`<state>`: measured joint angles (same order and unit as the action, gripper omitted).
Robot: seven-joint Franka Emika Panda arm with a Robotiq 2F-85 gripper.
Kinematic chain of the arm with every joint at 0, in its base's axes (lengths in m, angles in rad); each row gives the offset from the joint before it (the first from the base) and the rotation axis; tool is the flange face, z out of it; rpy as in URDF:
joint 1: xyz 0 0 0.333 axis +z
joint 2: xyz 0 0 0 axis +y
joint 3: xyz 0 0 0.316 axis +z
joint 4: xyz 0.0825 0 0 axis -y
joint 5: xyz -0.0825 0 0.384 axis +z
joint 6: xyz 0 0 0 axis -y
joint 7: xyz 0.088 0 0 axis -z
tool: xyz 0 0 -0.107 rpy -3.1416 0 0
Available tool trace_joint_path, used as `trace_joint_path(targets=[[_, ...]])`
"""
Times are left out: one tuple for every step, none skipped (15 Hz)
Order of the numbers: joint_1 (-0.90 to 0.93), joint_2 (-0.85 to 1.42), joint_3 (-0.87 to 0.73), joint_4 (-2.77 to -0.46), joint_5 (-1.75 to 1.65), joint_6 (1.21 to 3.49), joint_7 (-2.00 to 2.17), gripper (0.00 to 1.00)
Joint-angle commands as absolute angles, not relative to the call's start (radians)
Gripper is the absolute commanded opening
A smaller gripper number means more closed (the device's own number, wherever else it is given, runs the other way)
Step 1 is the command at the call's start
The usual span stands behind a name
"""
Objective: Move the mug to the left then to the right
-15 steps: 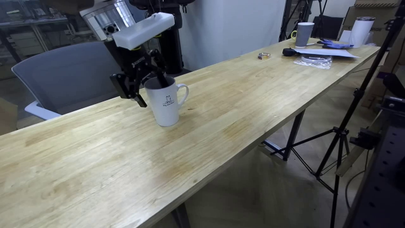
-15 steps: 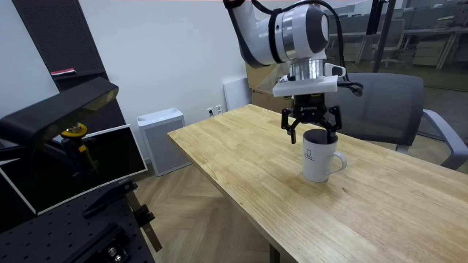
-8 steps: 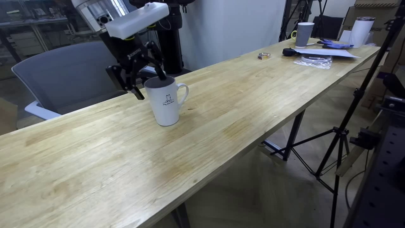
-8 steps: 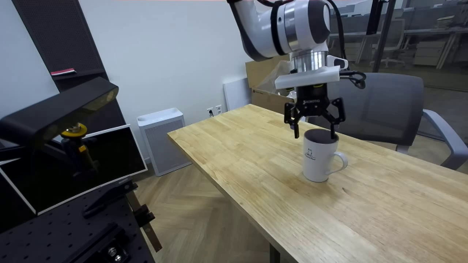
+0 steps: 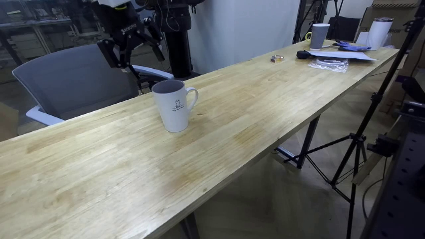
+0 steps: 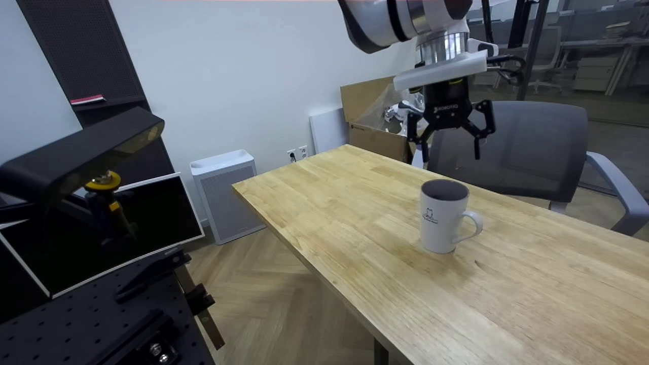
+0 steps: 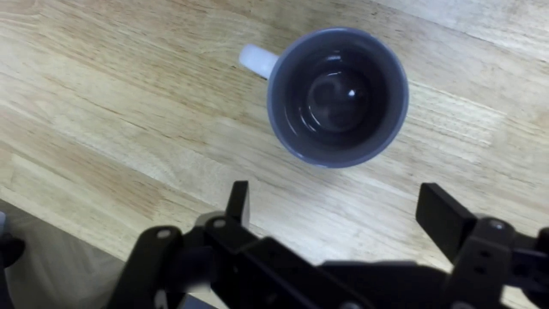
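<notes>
Wrist view: white mug (image 7: 338, 98) upright on bench (image 7: 128, 128), dark grey inside; pincer (image 7: 334, 201) spread wide, hangs higher and apart from it.

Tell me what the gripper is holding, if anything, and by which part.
Nothing is held. The gripper is open and apart from the mug, which stands upright on the table.

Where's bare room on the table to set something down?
In an exterior view: bare wood between the mug and the small ring, and left of the mug to the frame edge. The far end is crowded: paper, gray cup, tumbler, plastic bag. The open tool hangs near the mug.
</notes>
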<state>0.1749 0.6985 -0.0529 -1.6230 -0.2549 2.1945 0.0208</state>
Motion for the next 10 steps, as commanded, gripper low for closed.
trace_joint_path(targets=[[0.169,0.662,-0.051,-1.622,-0.264,2.175,0.059,1.00],[0.168,0.658,-0.052,-1.625,-0.264,2.178,0.062,1.00],[0.166,0.653,-0.051,-1.627,-0.262,2.177,0.061,1.00],[0.164,0.647,-0.049,-1.632,-0.261,2.179,0.059,1.00],[0.161,0.639,-0.047,-1.640,-0.258,2.183,0.057,1.00],[0.157,0.626,-0.043,-1.655,-0.254,2.185,0.051,1.00],[0.153,0.614,-0.039,-1.670,-0.249,2.190,0.046,1.00],[0.150,0.593,-0.035,-1.697,-0.246,2.203,0.043,1.00],[0.148,0.577,-0.032,-1.717,-0.244,2.212,0.042,1.00],[0.146,0.556,-0.027,-1.747,-0.241,2.224,0.039,1.00]])
